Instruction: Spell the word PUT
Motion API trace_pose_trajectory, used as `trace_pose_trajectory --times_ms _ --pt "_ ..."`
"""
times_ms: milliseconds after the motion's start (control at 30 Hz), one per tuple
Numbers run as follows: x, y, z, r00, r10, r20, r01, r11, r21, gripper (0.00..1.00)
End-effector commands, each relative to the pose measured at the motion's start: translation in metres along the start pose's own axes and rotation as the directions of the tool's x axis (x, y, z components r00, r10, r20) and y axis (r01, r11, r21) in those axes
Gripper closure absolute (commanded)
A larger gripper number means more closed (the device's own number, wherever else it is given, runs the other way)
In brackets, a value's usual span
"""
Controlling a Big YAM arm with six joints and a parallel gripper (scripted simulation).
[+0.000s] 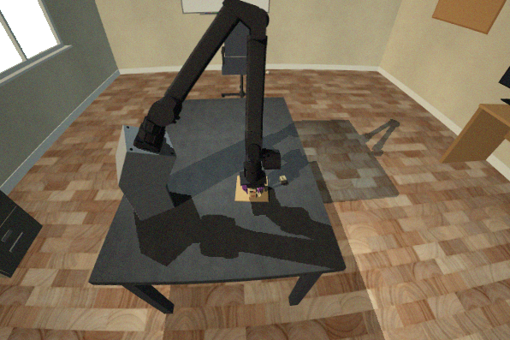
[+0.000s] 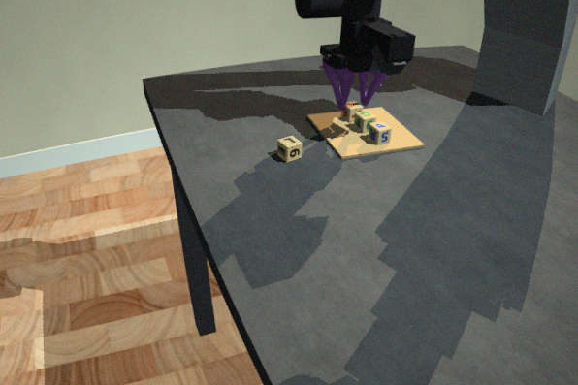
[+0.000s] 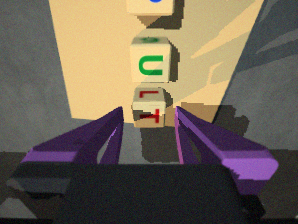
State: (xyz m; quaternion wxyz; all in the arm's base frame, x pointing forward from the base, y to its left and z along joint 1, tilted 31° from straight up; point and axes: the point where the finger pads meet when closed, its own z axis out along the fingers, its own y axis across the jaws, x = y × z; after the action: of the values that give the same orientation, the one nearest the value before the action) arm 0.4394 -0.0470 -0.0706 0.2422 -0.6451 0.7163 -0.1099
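Observation:
A tan mat (image 1: 240, 198) (image 2: 400, 145) (image 3: 90, 60) lies on the dark table. Three cream blocks stand on it in a close row. One has blue marks (image 2: 380, 133) (image 3: 150, 5), one shows a green U (image 2: 365, 120) (image 3: 150, 62), and one has red marks (image 2: 353, 112) (image 3: 149, 107). The red block sits at the mat's edge. It shows a T on its top face, and an L on the side toward the wrist camera. My gripper (image 1: 255, 191) (image 2: 353, 105) (image 3: 149, 112) straddles the red block, open, with a gap at each finger.
A fourth block (image 1: 282, 179) (image 2: 290, 148) with black marks, a 9 on its side, lies on the table off the mat, toward the table's edge. The grey base pedestal (image 1: 141, 170) (image 2: 519, 38) stands beyond the mat.

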Motion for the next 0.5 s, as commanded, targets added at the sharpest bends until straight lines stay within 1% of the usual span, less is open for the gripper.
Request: trace_pose_trajectory --times_ms 0,167,233,267,300,333,467 --pt "0.003 -0.002 -0.012 1.000 -0.007 -0.001 0.007 1.000 0.007 0.55" --pt "0.002 -0.002 -0.019 1.000 -0.008 -0.001 0.008 1.000 0.007 0.55" --pt "0.002 -0.002 -0.019 1.000 -0.008 -0.001 0.008 1.000 0.007 0.55" --pt "0.000 0.004 -0.014 1.000 -0.010 0.004 0.010 1.000 -0.014 0.55" --pt "0.001 0.000 -0.020 1.000 -0.010 0.001 0.010 1.000 0.001 0.55" --pt "0.003 -0.002 -0.024 1.000 -0.008 -0.002 0.008 1.000 0.007 0.55" --pt "0.003 -0.003 -0.028 1.000 -0.008 -0.002 0.008 1.000 0.009 0.55"
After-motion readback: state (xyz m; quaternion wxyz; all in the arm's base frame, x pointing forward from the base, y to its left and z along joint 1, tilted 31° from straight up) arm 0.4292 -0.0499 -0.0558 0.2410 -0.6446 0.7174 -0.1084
